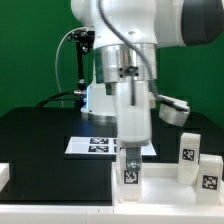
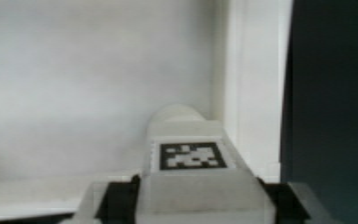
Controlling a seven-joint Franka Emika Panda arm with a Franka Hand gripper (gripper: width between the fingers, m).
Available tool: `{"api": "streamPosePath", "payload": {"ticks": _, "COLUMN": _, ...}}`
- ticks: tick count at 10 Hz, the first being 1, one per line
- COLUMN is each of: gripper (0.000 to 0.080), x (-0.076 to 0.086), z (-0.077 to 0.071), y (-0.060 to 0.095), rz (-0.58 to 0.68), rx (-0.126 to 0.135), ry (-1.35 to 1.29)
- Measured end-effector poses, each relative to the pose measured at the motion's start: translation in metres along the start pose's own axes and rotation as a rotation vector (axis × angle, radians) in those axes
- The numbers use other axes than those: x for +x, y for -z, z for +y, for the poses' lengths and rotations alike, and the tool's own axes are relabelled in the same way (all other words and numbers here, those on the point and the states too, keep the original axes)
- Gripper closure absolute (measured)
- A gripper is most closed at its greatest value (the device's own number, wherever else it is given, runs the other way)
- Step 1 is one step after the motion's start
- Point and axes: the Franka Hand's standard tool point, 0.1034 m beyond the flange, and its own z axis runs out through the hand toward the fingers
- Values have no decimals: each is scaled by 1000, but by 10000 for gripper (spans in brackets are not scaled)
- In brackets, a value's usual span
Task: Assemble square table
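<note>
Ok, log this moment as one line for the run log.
hand: shut on white block leg with square tag | leg: upright over white square tray-like tabletop | spare tagged legs: standing at exterior view's right

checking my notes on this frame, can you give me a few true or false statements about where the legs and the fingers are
1. The gripper is shut on a leg. True.
2. That leg lies flat on the black table. False: it stands upright over the square table top.
3. Two more legs stand toward the exterior view's right. True.
4. The marker board is held in the fingers. False: it lies on the table behind the top.
5. The held leg shows a black-and-white tag in the wrist view. True.
</note>
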Motion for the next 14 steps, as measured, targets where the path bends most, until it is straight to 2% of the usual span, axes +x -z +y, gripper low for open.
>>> {"api": "streamPosePath", "payload": {"ticks": 2, "gripper": 505, "x": -1, "z": 0, "y": -1, "rz": -2, "rx": 1, "ry": -16}}
{"api": "streamPosePath", "payload": {"ticks": 3, "gripper": 338, "x": -1, "z": 0, "y": 0, "rz": -2, "rx": 1, "ry": 13}}
{"api": "streamPosePath", "payload": {"ticks": 4, "gripper": 338, "x": -1, "z": 1, "y": -1, "rz": 2, "rx": -5, "ry": 57}}
{"api": "streamPosePath", "payload": {"ticks": 5, "gripper": 196, "x": -2, "z": 4, "y": -2, "rz": 13, "rx": -30, "ry": 258}}
{"api": "streamPosePath", "payload": {"ticks": 6, "gripper": 164, "x": -2, "z": 7, "y": -3, "rz": 3, "rx": -42, "ry": 395}}
{"api": "streamPosePath", "payload": {"ticks": 7, "gripper": 164, "x": -3, "z": 9, "y": -3, "rz": -7, "rx": -53, "ry": 501}}
{"api": "streamPosePath", "payload": {"ticks": 11, "gripper": 151, "x": 0, "z": 9, "y": -3, "rz": -2, "rx": -59, "ry": 735}}
{"api": "streamPosePath", "payload": {"ticks": 12, "gripper": 151, "x": -2, "z": 9, "y": -5, "rz": 19, "rx": -84, "ry": 986}}
{"api": "streamPosePath", "payload": {"ticks": 13, "gripper": 151, "x": -5, "z": 8, "y": -5, "rz": 22, "rx": -98, "ry": 1143}}
{"api": "streamPosePath", "payload": {"ticks": 14, "gripper": 151, "x": -5, "z": 7, "y": -4, "rz": 22, "rx": -95, "ry": 1168}}
